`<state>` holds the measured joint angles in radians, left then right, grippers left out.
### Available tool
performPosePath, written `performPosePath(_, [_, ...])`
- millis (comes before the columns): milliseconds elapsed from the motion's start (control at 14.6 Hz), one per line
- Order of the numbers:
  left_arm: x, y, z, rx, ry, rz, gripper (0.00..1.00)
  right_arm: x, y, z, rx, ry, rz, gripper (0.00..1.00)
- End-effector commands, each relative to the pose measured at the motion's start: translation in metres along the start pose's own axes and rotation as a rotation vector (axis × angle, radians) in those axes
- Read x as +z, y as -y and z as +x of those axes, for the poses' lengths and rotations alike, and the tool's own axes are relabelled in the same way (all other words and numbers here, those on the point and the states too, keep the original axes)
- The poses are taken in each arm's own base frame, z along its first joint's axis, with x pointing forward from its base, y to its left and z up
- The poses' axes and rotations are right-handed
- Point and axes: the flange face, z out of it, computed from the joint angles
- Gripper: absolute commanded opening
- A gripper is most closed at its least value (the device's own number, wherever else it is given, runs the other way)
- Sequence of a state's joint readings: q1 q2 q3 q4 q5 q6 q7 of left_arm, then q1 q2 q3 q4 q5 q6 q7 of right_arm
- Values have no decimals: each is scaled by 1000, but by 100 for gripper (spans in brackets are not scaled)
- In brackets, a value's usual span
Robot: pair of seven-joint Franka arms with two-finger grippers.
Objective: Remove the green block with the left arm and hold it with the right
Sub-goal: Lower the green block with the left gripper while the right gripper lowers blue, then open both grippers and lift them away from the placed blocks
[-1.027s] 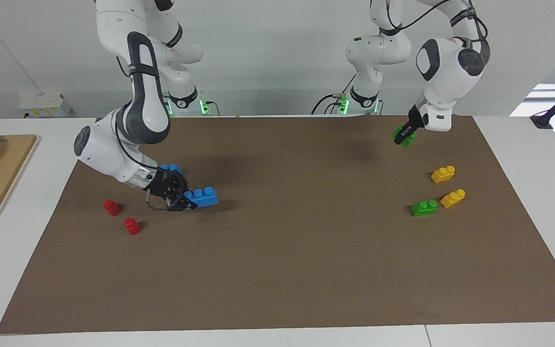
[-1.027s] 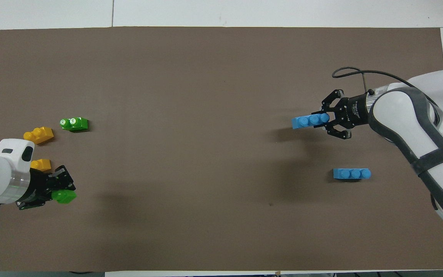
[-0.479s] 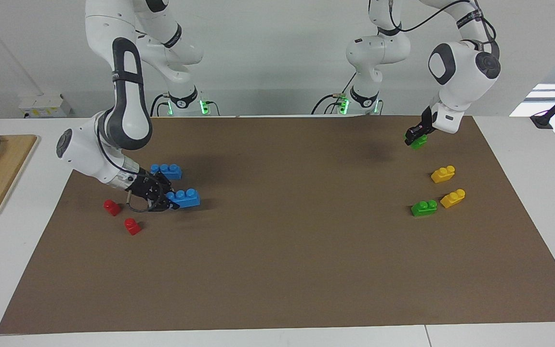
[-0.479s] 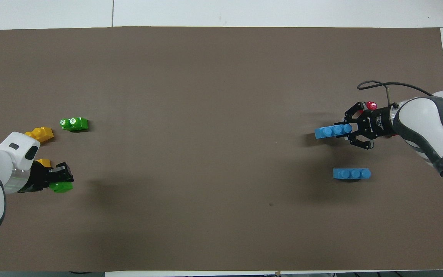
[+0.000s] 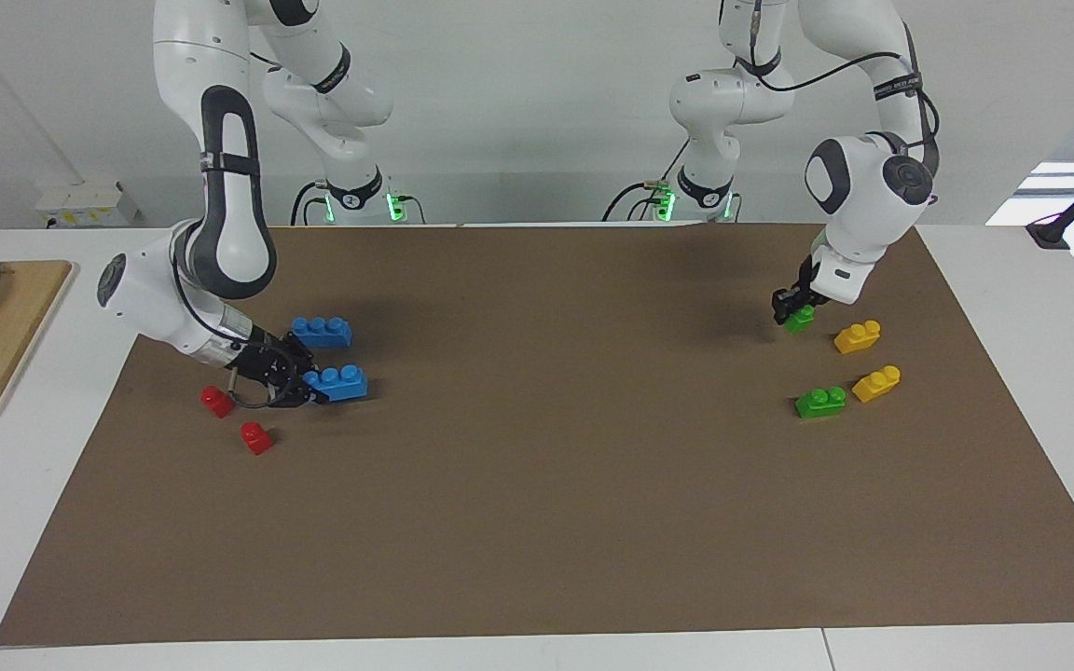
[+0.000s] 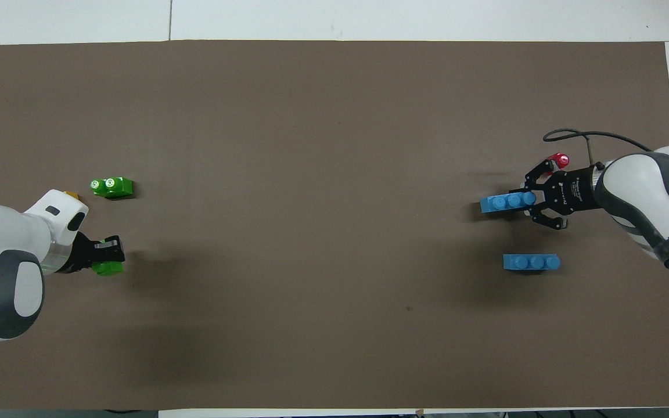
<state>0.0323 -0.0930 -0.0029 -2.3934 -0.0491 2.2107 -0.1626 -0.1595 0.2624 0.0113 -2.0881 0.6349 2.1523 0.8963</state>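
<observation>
1. The left gripper (image 5: 791, 308) gripped the green block (image 5: 799, 318) low over the mat (image 5: 537, 522), beside a yellow brick (image 5: 858, 336).
2. The right gripper (image 5: 299, 384) clamped a blue brick (image 5: 338, 382); separation looked done, only setting down left.

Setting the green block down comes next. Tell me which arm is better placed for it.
Left: the left gripper is shut on the green block, low over the mat. The right gripper holds a blue brick.

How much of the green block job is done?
The pulling-off part looks done: the left gripper holds the green block by itself, low over the mat beside a yellow brick. The right gripper holds a blue brick. Still left, it seems: putting both down and letting go.
</observation>
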Motion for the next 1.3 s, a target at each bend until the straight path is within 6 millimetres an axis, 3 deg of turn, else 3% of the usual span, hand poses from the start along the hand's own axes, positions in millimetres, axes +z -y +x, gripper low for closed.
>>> performPosePath(0, [16, -2, 12, 25, -29, 12, 0, 1, -7, 10, -9, -15, 1, 0])
performPosePath(684, [54, -11, 22, 97, -28, 22, 0, 8, -9, 11, -13, -46, 19, 0])
performPosePath(753, [54, -12, 22, 101, -26, 22, 3, 7, -9, 11, -12, -47, 21, 0])
performPosePath(821, [54, -12, 22, 99, -19, 23, 35, 5, -10, 14, -7, -45, 23, 0])
performPosePath(890, [51, -13, 24, 101, -20, 23, 49, 5, -10, 15, -7, -47, 25, 8])
performPosePath(958, [48, -13, 25, 101, -14, 24, 82, 4, -10, 15, -6, -47, 26, 18])
performPosePath(1027, [44, -14, 27, 101, -10, 25, 100, 4, -9, 15, -7, -46, 26, 40])
performPosePath(1095, [37, -14, 29, 100, -7, 25, 100, 3, -8, 14, -8, -47, 28, 68])
performPosePath(1163, [29, -15, 31, 100, 7, 26, 100, 2, -7, 14, -6, -48, 30, 84])
performPosePath(1232, [17, -15, 34, 97, 18, 27, 100, -2, -6, 11, -4, -44, 32, 91])
